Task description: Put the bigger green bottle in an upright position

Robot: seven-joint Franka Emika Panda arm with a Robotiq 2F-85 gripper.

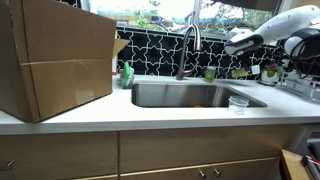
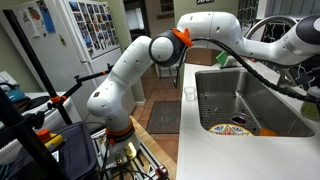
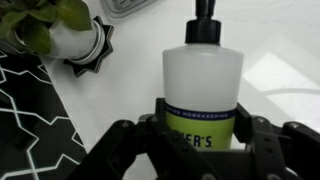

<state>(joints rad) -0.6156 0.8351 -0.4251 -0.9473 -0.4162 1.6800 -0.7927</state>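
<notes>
As far as the wrist view shows, gripper (image 3: 200, 118): clamped on the bigger green bottle (image 3: 203, 80)
bottle: grabbed; standing it up and letting go probably left

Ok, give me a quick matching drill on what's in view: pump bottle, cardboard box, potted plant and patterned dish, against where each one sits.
1. pump bottle
2. cardboard box
3. potted plant
4. patterned dish

A. down in the sink
B. on a black star-shaped coaster
C. framed by the gripper in the wrist view
D. on the counter, at one end of the sink

Pairs: 1-C, 2-D, 3-B, 4-A
</notes>
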